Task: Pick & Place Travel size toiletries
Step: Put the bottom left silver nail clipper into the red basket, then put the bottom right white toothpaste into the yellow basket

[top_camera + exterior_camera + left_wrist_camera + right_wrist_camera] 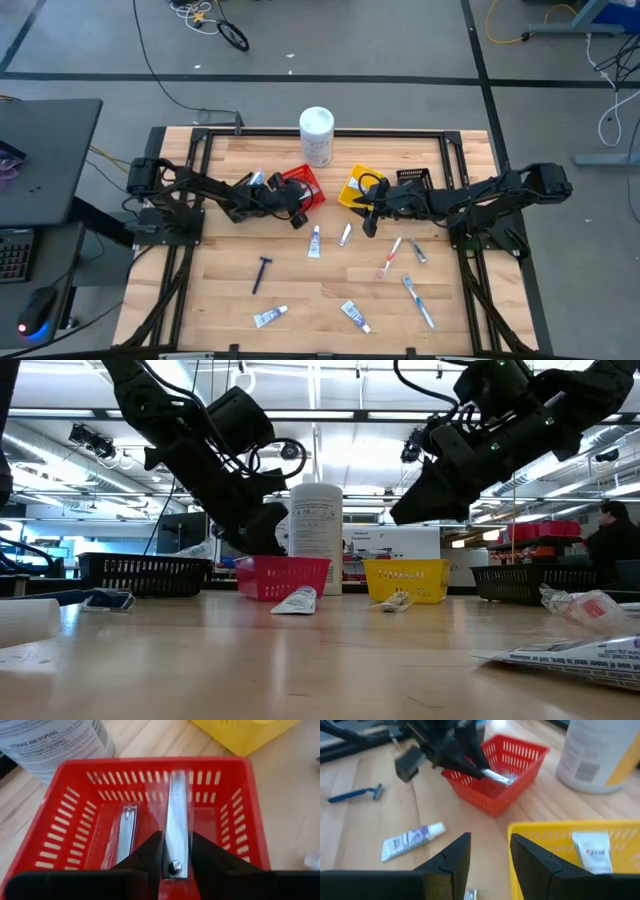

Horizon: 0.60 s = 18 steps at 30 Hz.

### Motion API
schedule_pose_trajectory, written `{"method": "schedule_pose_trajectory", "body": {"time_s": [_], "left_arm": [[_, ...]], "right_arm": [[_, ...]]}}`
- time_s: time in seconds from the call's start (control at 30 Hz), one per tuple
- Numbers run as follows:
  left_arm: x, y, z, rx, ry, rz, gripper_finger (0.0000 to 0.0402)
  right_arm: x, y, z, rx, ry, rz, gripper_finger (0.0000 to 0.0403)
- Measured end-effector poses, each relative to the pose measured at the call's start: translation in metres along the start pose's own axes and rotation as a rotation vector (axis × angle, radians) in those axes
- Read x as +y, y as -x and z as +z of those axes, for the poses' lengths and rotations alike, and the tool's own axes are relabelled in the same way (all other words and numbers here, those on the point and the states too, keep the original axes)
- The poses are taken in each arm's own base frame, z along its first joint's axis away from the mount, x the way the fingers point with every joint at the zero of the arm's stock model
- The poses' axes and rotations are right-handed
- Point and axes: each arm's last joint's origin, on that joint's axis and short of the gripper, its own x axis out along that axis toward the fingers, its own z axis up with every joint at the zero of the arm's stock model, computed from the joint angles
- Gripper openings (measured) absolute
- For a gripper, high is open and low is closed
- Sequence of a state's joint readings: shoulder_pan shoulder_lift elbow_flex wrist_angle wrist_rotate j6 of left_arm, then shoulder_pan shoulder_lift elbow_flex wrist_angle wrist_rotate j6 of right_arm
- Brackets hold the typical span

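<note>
1. Nail clipper (176, 827), silvery, is pinched in the left gripper (176, 862) over the red bin (65, 810); a second clipper (126, 832) lies inside.
2. Right gripper (489, 851) hangs released by the yellow bin (555, 832), holding nothing.
3. Risk: releasing near the far rim may tip the clipper out.
4. Toothpaste tube (412, 839) and razor (355, 794) remain on the table (220, 270).

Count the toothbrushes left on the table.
2. A red-white toothbrush lies right of centre, and a blue-white toothbrush lies just beyond it toward the table's near right edge. The arms or bins may hide others.
</note>
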<state>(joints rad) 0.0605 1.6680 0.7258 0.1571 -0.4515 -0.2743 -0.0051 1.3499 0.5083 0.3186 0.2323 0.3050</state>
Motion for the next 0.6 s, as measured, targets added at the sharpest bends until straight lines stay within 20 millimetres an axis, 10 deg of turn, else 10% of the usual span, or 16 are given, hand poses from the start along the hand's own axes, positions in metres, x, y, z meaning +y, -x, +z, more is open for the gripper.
{"method": "schedule_pose_trajectory", "body": {"time_s": [0.6], "left_arm": [[-0.001,0.000,0.004,-0.039,0.009,-0.009,0.0157]], "right_arm": [[0.016,0.005,-0.010,0.057,0.013,0.058,0.0149]]}}
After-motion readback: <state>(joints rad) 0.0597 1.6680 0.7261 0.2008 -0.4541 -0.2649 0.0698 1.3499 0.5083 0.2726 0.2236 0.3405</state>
